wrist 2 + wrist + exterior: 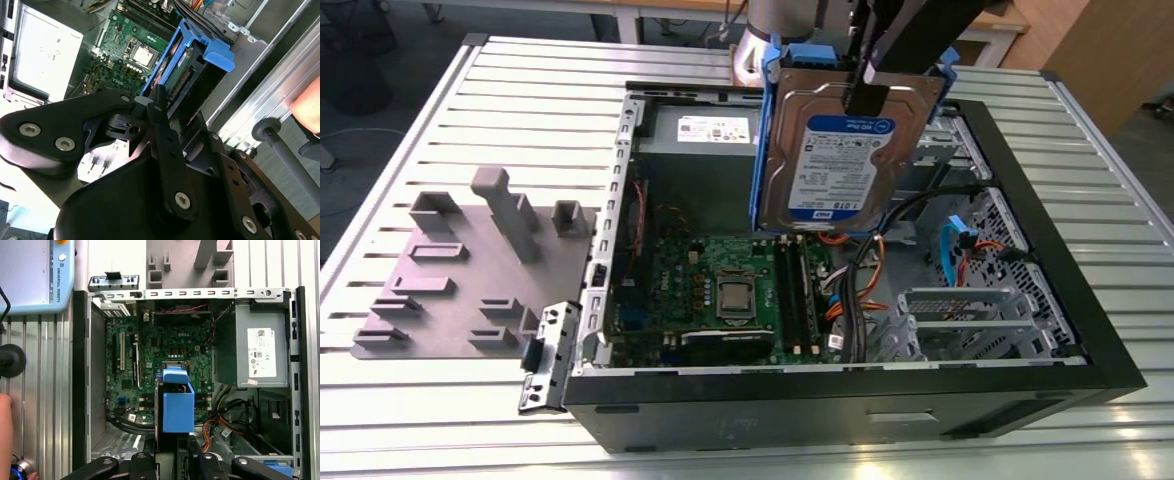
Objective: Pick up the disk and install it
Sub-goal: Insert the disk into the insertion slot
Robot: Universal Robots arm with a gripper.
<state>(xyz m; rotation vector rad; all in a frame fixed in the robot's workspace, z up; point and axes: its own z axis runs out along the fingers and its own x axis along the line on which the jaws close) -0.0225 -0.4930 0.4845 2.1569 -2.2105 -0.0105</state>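
Aloft, disk (834, 150) gripped, slatted metal table (520, 90)

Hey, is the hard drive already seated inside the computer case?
No, the hard drive hangs upright above the open computer case, clamped at its top edge by the pincer.

Exterior view: off-arm, raised, oblique downward look across slatted table (440, 400) into open computer case (854, 400); mid range, whole case framed.
First wrist view: faces straight down into case, farther off than second.
Second wrist view: close behind gripper (155, 97) linkage, oblique.
All three share motherboard (720, 300), power supply (261, 352), disk (182, 75).
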